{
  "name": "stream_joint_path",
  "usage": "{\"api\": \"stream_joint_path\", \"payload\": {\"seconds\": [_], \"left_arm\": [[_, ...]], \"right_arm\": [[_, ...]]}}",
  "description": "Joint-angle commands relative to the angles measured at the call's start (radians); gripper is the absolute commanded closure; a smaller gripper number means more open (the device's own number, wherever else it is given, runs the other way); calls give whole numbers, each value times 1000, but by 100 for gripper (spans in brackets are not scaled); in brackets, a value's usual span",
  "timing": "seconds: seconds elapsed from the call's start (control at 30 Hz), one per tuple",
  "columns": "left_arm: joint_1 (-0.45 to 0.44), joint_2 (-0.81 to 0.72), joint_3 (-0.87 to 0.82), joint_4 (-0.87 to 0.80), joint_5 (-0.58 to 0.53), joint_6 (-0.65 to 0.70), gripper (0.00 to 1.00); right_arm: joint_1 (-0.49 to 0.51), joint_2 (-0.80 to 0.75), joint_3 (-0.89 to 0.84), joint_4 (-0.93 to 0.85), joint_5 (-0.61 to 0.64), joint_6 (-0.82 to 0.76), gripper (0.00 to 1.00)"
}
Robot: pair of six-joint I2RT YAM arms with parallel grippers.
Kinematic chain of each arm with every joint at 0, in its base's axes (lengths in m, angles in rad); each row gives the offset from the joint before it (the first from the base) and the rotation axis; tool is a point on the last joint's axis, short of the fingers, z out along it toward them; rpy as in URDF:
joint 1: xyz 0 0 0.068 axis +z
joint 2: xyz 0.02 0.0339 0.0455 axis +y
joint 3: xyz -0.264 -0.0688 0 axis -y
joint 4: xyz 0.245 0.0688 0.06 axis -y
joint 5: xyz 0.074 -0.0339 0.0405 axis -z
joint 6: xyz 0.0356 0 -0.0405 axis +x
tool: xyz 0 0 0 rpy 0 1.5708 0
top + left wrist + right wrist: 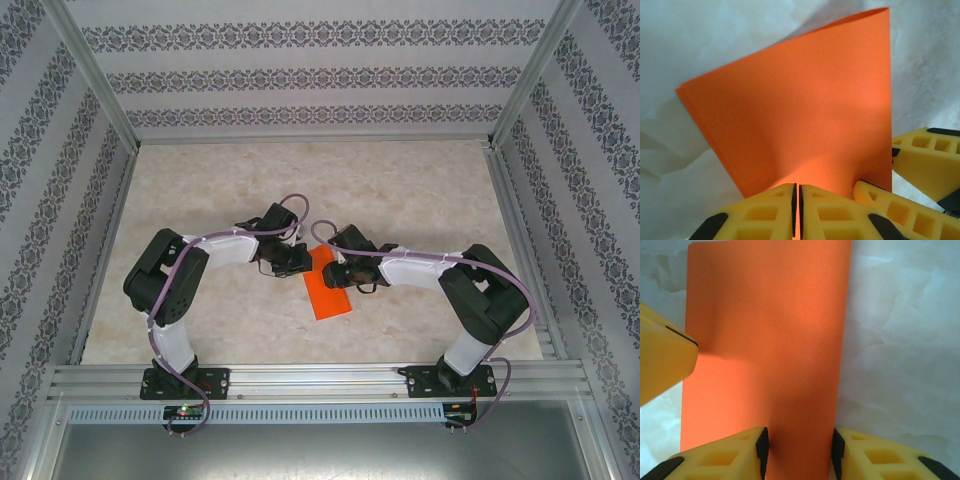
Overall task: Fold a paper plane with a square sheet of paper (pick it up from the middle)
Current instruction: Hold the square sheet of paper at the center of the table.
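Left gripper (797,212) closed, its tips over the folded square sheet of paper (805,110). Sheet sits mid-table (420,190) between both arms. Right gripper (800,445) jaws apart, straddling the sheet.

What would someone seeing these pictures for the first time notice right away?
The bright orange paper jumps out, lying at the middle of the pale table between the two arms. Up close, the left gripper is shut with its tips over the paper, while the right gripper has its fingers apart with a strip of the paper between them.
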Motion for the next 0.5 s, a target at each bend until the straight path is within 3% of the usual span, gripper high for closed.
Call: {"api": "stream_joint_path", "payload": {"seconds": [0.0, 0.47], "left_arm": [[-21, 25, 17, 4, -6, 10, 86], [-23, 77, -5, -53, -55, 67, 87]], "right_arm": [[11, 44, -5, 5, 22, -6, 59], [9, 12, -2, -7, 19, -3, 55]]}}
